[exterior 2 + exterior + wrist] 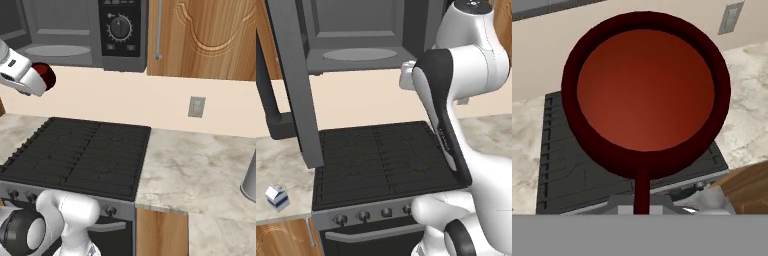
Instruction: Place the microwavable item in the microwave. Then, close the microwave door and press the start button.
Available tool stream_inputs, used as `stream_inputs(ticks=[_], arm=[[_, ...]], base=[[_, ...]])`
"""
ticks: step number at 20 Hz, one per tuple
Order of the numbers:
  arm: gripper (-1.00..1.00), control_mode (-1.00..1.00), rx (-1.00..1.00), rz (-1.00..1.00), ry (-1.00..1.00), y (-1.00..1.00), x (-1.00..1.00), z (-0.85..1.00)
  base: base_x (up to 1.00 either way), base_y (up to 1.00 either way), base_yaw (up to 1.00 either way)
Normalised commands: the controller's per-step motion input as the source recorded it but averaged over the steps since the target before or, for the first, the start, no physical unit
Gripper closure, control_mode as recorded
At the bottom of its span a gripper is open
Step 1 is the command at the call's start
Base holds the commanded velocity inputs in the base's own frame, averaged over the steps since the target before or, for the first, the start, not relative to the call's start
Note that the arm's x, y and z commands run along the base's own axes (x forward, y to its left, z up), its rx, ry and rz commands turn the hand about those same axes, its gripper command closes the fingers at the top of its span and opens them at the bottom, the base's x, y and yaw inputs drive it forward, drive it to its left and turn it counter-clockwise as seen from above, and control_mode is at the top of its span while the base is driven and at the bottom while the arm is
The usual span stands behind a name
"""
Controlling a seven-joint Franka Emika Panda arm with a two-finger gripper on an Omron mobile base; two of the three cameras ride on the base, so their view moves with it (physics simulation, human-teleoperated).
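My gripper (37, 78) is shut on the handle of the microwavable item (46, 74), a small dark red bowl. It hangs in the air over the stove's left side, just below the microwave (75, 30). In the hand view the bowl (646, 95) is seen from the rim side, its hollow facing the camera, and my fingertips show on both sides of its handle. The microwave cavity (356, 30) is open, with a pale round turntable (358, 54) inside. The microwave door (298, 85) stands swung out to the left. The black side panel with its round dial (120, 27) is to the right of the cavity.
A black stove (381, 155) with front knobs lies under the gripper. A white-and-blue milk carton (277, 196) stands on the counter to its left. The marble counter (200, 165) stretches right, with a grey container (250, 180) at its far edge. A wooden cabinet (210, 35) hangs beside the microwave.
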Motion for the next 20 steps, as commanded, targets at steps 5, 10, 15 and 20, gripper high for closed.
stream_inputs(ticks=[5, 10, 15, 20], arm=[[1.00, -1.00, -0.04, 0.04, -0.21, 0.04, 0.34, 0.03], [1.00, -1.00, -0.08, 0.01, -0.33, 0.01, 0.08, 0.26], [1.00, -1.00, -0.01, 0.03, -0.08, 0.07, 0.57, 0.26], [1.00, -1.00, 0.00, 0.08, 0.02, 0.17, 0.87, 0.07]], base=[[0.00, 0.00, 0.00], [0.00, 0.00, 0.00], [0.00, 0.00, 0.00], [0.00, 0.00, 0.00]])
